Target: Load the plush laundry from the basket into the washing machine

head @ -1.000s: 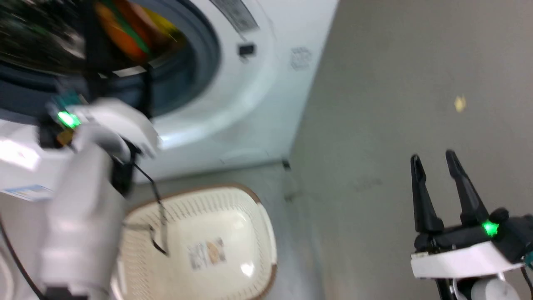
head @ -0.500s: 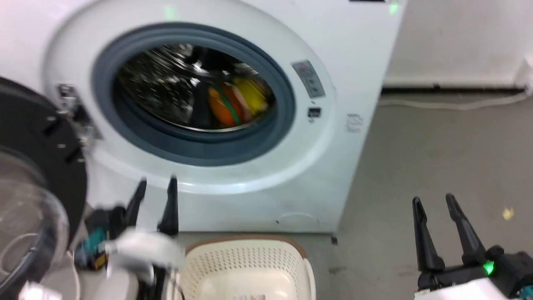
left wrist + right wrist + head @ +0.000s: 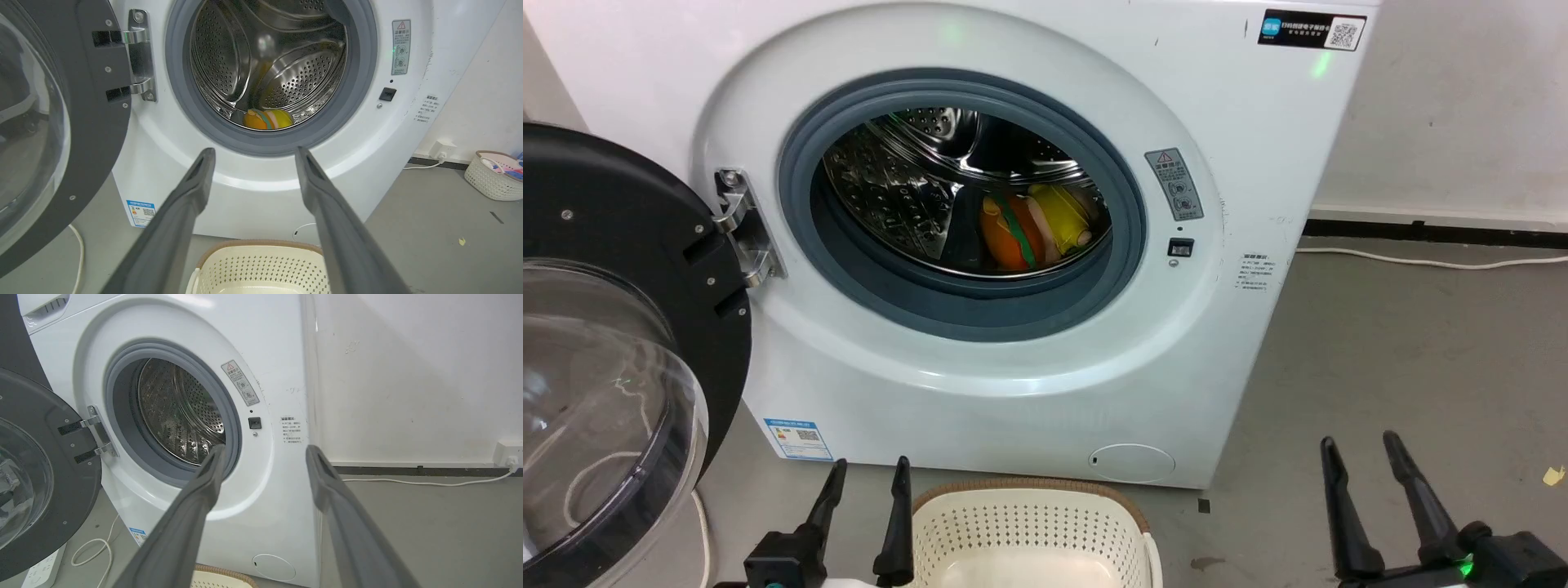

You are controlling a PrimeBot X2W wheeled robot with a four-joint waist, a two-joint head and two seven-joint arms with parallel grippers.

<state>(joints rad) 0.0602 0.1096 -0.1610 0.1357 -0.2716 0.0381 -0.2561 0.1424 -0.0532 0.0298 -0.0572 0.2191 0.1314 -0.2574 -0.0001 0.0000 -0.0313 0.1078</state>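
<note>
The white washing machine (image 3: 1029, 351) fills the head view, its black-rimmed dome door (image 3: 613, 384) swung open to the left. The orange and yellow plush laundry (image 3: 1033, 231) with a green stripe lies on the steel drum floor, also seen low in the drum as the plush (image 3: 267, 119) in the left wrist view. The cream basket (image 3: 1033, 531) sits on the floor before the machine, its floor cut off by the frame edge. My left gripper (image 3: 870, 469) stands open and holds nothing just left of the basket. My right gripper (image 3: 1360, 447) is open over bare floor at the lower right.
A white cable (image 3: 1429, 261) runs along the grey floor by the wall right of the machine. Another small basket (image 3: 496, 175) with items stands far right by the wall. A power strip (image 3: 43, 571) and cord lie under the open door.
The head camera has tilted up, bringing the whole washer front into view. My left gripper has pulled out of the drum, leaving the plush inside, and now stands beside the basket.
</note>
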